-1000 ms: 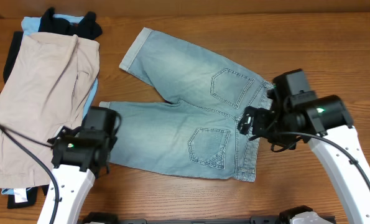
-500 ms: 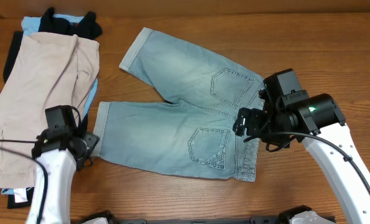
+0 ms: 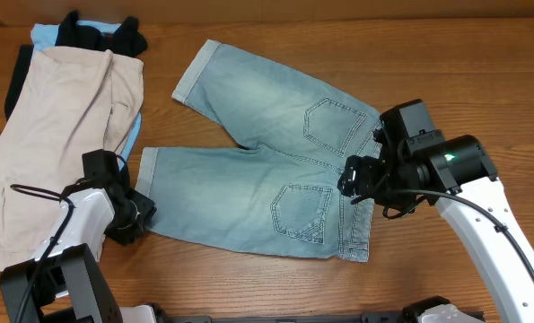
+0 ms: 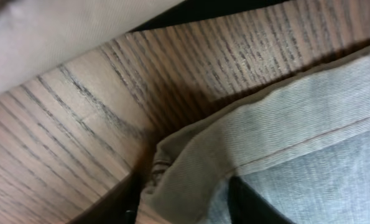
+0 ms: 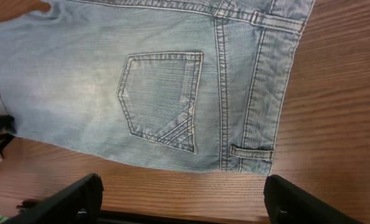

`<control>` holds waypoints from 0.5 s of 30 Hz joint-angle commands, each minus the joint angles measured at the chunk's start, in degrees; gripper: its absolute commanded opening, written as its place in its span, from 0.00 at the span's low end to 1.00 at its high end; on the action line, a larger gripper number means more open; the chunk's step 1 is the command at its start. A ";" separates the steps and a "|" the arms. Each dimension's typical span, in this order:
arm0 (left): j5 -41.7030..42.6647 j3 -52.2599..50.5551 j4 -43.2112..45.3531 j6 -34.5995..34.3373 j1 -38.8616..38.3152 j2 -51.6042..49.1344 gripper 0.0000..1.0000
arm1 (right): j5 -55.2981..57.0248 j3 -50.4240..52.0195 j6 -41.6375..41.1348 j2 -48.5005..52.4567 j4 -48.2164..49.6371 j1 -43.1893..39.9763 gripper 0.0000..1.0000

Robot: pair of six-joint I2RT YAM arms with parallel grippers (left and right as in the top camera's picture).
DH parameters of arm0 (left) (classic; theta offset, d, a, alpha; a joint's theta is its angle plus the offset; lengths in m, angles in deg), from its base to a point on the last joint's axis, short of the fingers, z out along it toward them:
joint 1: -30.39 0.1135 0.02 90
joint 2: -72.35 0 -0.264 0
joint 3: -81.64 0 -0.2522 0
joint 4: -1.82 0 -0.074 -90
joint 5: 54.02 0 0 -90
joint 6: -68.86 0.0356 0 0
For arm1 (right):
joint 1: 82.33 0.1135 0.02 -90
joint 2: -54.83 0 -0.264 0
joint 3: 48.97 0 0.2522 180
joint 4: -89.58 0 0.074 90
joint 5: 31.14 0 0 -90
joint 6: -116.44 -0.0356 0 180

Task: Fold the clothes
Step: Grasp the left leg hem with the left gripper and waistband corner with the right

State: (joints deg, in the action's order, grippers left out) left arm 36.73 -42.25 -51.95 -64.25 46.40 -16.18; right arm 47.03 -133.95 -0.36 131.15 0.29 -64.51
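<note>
Left claw has dropped to the shorts' cuff, fingers apart straddling it; right claw hovers spread; grasp likely next.

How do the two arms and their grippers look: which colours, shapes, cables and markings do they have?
The left arm and right arm have white rounded links and black joint housings, with thin black cables looping alongside. The right arm's cylindrical housing carries a small green light. The left gripper and right gripper are black.
</note>
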 commanded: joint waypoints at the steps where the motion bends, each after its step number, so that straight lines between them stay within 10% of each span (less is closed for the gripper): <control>1: 0.15 -0.33 0.72 0.76 0.37 -0.61 0.26 | -0.26 4.44 -4.87 0.07 0.50 0.24 0.82; 15: 0.33 -0.33 1.86 0.72 0.37 -0.61 0.15 | -1.29 30.93 -24.28 0.07 15.45 9.44 0.73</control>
State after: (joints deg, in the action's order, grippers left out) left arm 37.56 -42.25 -50.60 -63.99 46.40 -16.18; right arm 44.32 -105.76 -17.50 131.34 14.24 -57.01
